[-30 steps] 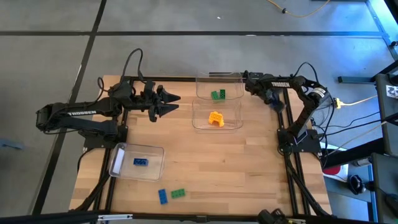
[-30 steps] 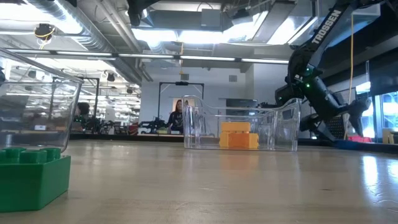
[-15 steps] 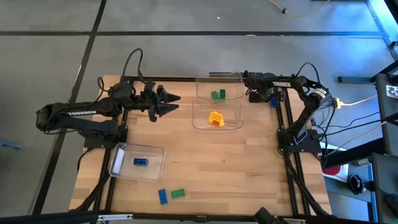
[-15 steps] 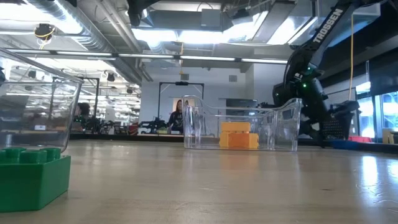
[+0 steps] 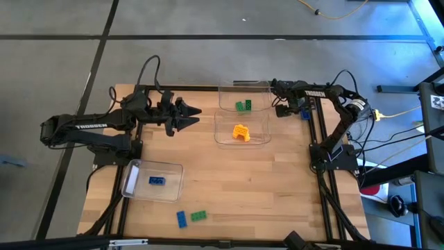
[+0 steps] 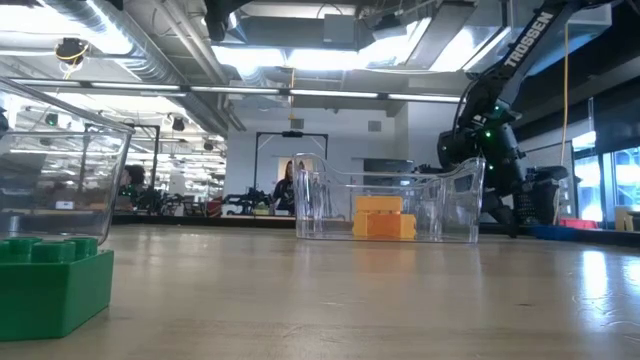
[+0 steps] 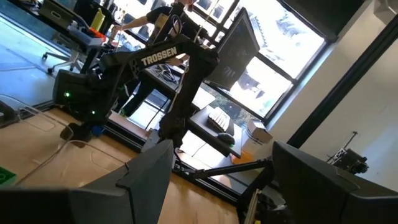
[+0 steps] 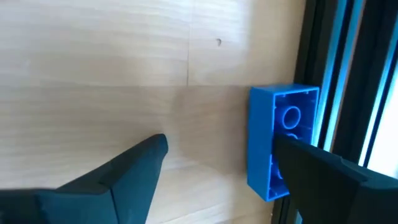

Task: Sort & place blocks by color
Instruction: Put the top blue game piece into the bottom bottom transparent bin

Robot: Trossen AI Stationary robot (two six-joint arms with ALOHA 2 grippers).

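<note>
My right gripper (image 8: 217, 168) points steeply down at the table's far right edge (image 5: 291, 109), open. A blue block (image 8: 283, 143) lies on its side between its fingers, close against one finger (image 8: 317, 174). My left gripper (image 5: 189, 115) hovers open and level at the far left, with nothing between its fingers. Green blocks (image 5: 243, 105) sit in the far clear bin, yellow-orange blocks (image 5: 241, 132) in the bin just nearer, and a blue block (image 5: 157, 180) in the near left bin. A loose blue block (image 5: 182, 219) and a green one (image 5: 199, 216) lie by the front edge. My right gripper comes at the blue block from above, its fingers on either side of the block's long sides (image 8: 264, 149). One finger stands right against the block; whether it touches, I cannot tell. The block rests on the table.
The black frame rail (image 5: 313, 132) runs just beside the blue block at the right edge. The two far bins (image 5: 243, 142) stand close to my right gripper. A person shows in the room beyond the table (image 6: 284, 185). Bare wood lies in the table's middle (image 5: 263, 180).
My right gripper has swung round to point more steeply down at the blue block at the right edge, moving a little leftward and slightly lower. The blocks and bins have kept their places.
</note>
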